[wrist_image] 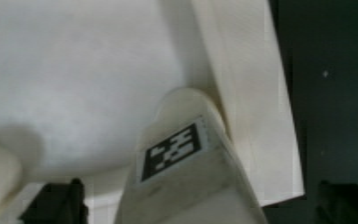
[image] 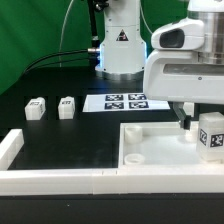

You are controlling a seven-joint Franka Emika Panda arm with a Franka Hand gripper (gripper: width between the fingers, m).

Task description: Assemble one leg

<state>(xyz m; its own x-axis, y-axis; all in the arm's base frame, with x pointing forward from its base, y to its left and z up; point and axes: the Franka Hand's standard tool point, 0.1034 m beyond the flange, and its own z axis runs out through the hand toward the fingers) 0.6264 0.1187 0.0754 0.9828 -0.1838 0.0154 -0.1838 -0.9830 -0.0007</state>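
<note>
- Looks like the leg-fitting step is in hand: one leg (image: 212, 136) stands upright on the big white tray part (image: 150, 165), at the exterior view's right, right under the arm. In the wrist view the same leg (wrist_image: 179, 160) sits between the end effector (wrist_image: 194, 205) fingers with its tag facing the camera.
- End effector is spread wide, but not fully. Nothing's clamped; the dark fingers (wrist_image: 51, 200) stand off to either side of the leg without pinching it.
- Can't tell from here whether the leg is properly seated in its corner hole or just resting there.
- My guess for the next move: close on the leg squarely and twist or press it home in the hole, keeping it vertical so it doesn't jam.
- Count: three legs visible in total, the one on the tray plus two spare legs (image: 36, 108) lying side by side on the black surface (image: 70, 140), well apart from the tray.
- One tray part, one marker board (image: 125, 101) near the robot base, one white rail (image: 12, 148) along the front.
</note>
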